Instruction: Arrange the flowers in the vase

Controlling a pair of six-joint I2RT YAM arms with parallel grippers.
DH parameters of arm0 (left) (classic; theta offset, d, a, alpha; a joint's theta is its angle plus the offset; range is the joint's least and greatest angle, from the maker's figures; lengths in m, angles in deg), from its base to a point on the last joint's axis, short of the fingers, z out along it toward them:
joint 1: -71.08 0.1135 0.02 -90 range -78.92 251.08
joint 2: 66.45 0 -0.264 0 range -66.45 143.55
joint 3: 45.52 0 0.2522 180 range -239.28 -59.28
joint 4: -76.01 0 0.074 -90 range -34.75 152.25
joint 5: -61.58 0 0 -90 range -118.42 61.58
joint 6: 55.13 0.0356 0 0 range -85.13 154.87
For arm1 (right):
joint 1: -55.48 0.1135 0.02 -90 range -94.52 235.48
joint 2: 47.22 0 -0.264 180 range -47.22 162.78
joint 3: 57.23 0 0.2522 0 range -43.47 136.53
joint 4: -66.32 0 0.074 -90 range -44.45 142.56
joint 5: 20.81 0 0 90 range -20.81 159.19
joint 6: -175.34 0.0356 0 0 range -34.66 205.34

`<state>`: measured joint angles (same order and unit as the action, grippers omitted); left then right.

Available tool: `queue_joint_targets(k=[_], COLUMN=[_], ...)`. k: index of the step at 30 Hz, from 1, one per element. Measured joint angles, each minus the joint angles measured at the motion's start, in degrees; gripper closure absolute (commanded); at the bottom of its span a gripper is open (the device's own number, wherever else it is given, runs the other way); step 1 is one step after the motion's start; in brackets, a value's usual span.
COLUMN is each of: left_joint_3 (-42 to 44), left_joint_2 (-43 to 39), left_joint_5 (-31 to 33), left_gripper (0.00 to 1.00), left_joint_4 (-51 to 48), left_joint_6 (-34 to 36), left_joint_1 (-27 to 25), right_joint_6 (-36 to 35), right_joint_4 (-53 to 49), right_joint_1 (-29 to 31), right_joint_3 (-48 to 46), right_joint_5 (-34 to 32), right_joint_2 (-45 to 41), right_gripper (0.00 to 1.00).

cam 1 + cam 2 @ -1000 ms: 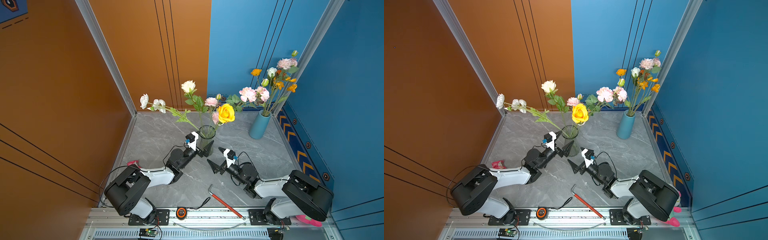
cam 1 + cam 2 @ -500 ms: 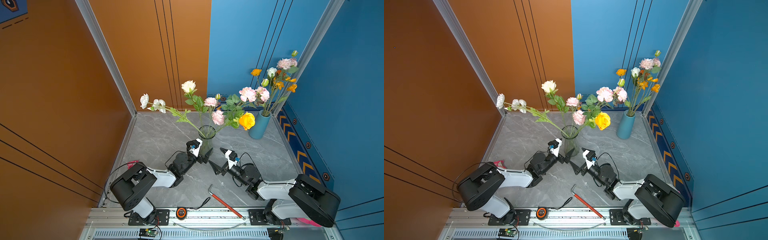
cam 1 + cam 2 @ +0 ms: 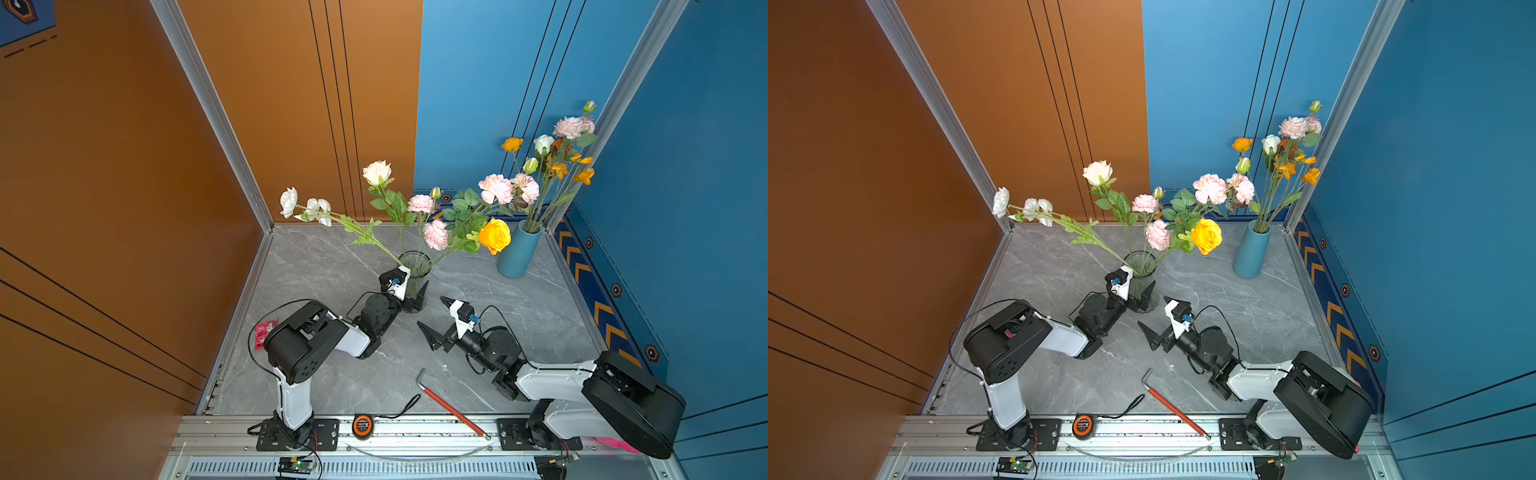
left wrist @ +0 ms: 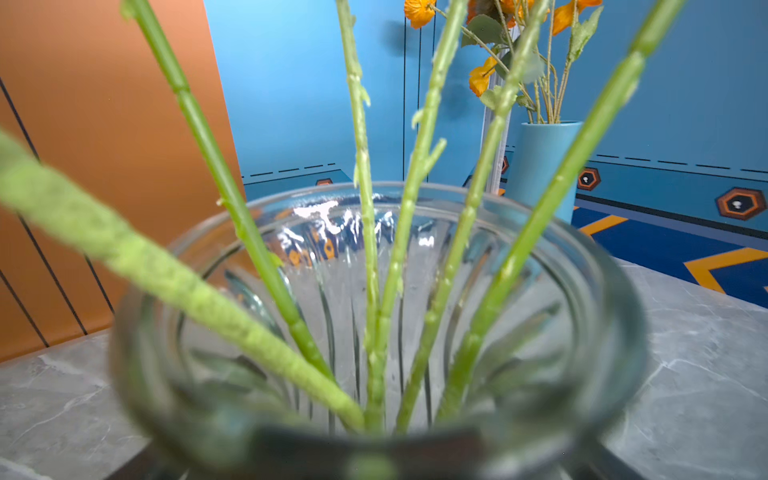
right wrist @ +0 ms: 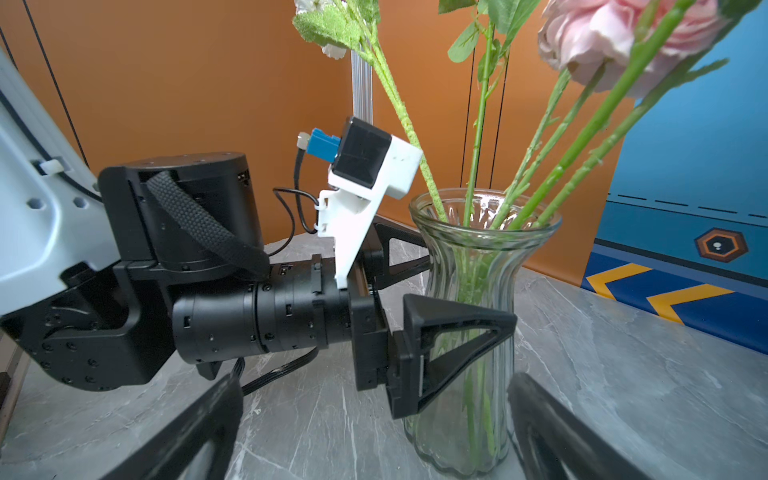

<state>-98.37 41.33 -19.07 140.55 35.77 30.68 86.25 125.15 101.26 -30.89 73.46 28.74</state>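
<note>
The flowers point(image 3: 436, 234) stand in the glass vase point(image 3: 415, 270) on the tabletop point(image 3: 332, 266). The left hand point(image 3: 411, 289) straddles it, jaws apart. The right hand point(image 3: 430, 311), spread and empty, sits at 5 o'clock. Best move the left further onto the glass and close its jaws on it.

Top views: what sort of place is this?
Probably a robot test cell: two arms bolted to an aluminium rail, orange and blue panels walling a marble-look tabletop, tape measure on the rail.

Stems point(image 4: 419, 174) crowd glass vase point(image 5: 486, 232) mouth; left tool point(image 5: 469, 286) straddles it; tabletop point(image 3: 478, 282) toward blue vase point(image 3: 517, 253) free.
</note>
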Motion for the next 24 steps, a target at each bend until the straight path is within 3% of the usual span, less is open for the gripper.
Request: queue_joint_targets(k=[1, 7, 14, 18, 22, 24], left_joint_3=[-0.9, -4.4, -4.9, -4.9, -4.9, -5.0], left_joint_2=[0.7, 3.0, 3.7, 3.7, 3.7, 3.7], left_joint_5=[0.6, 3.0, 3.5, 2.4, 0.0, -1.4], left_gripper=[0.0, 0.13, 0.41, 0.49, 0.73, 0.77], left_joint_4=[0.2, 0.9, 1.1, 1.1, 1.0, 1.0], left_joint_6=[0.2, 0.9, 0.9, 0.5, 0.3, -0.1], left_joint_1=[0.0, 0.0, -0.2, 0.3, 0.9, 1.2], right_joint_6=[0.0, 0.0, 0.0, 0.0, 0.0, 0.0], right_joint_4=[-0.1, -0.1, -0.2, -0.2, -0.2, -0.2], right_joint_1=[0.0, 0.0, 0.0, 0.0, 0.0, 0.0], right_joint_3=[0.0, 0.0, 0.0, 0.0, 0.0, 0.0], right_joint_5=[0.0, 0.0, 0.0, 0.0, 0.0, 0.0], right_joint_2=[0.0, 0.0, 0.0, 0.0, 0.0, 0.0], right_gripper=[0.0, 0.0, 0.0, 0.0, 0.0, 0.0])
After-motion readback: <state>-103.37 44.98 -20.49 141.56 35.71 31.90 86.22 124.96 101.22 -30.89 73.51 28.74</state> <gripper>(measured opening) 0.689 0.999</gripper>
